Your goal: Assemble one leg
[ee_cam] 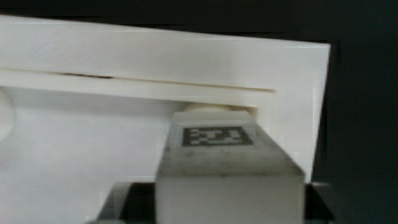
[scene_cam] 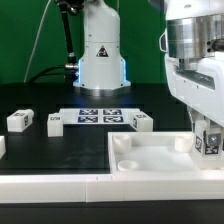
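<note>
My gripper (scene_cam: pixel 208 142) is shut on a leg (scene_cam: pixel 209 146), a small white block with a black-and-white tag. It holds the leg upright over the corner at the exterior view's right of the large flat white square piece (scene_cam: pixel 150 160). In the wrist view the leg (ee_cam: pixel 221 150) fills the gap between my dark fingers (ee_cam: pixel 139 202), and its far end meets a round socket (ee_cam: pixel 214 103) near the square piece's edge (ee_cam: pixel 107 90). Whether the leg is seated in the socket cannot be told.
Four more white legs lie on the black table: three at the exterior view's left (scene_cam: pixel 19 121) (scene_cam: pixel 54 122), one near the middle (scene_cam: pixel 141 121). The marker board (scene_cam: pixel 97 114) lies behind them. The robot base (scene_cam: pixel 100 55) stands at the back.
</note>
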### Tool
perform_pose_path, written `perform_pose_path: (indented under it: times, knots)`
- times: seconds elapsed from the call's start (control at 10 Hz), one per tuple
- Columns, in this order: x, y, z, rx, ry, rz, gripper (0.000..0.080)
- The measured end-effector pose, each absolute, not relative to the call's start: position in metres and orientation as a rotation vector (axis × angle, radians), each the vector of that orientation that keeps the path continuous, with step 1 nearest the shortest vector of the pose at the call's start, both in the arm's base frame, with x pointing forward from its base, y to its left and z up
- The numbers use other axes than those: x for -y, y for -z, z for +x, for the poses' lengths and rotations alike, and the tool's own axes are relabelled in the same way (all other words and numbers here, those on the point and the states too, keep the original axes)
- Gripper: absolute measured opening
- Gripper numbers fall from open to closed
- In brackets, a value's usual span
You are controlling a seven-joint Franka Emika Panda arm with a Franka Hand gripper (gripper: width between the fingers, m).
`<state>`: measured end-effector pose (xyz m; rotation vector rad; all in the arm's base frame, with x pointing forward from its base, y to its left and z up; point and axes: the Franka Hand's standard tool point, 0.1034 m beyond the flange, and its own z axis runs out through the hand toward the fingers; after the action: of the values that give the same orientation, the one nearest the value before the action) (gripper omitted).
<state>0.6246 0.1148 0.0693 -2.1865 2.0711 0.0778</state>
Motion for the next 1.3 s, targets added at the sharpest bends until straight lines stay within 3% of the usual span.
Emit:
perform_pose_path:
  times: [0.3,0.4,0.5,0.6,1.3]
  knots:
    - [-0.1145,-0.0685,0.6245,-2.094,-0.089,-2.157,0.0319]
    - [-0.1147,-0.0682,0.6243,-2.093,-0.089,-2.159,0.0497]
    - [-0.1151,-0.0684,0.6241,-2.020,-0.090,-2.230,0.0497]
    - [-0.1165,-0.0681,0.6236,-1.878,-0.079,-2.347,0.0616]
    - [-0.1175,-0.0704,0.6260,-0.893,-0.004,-2.895,0.0649]
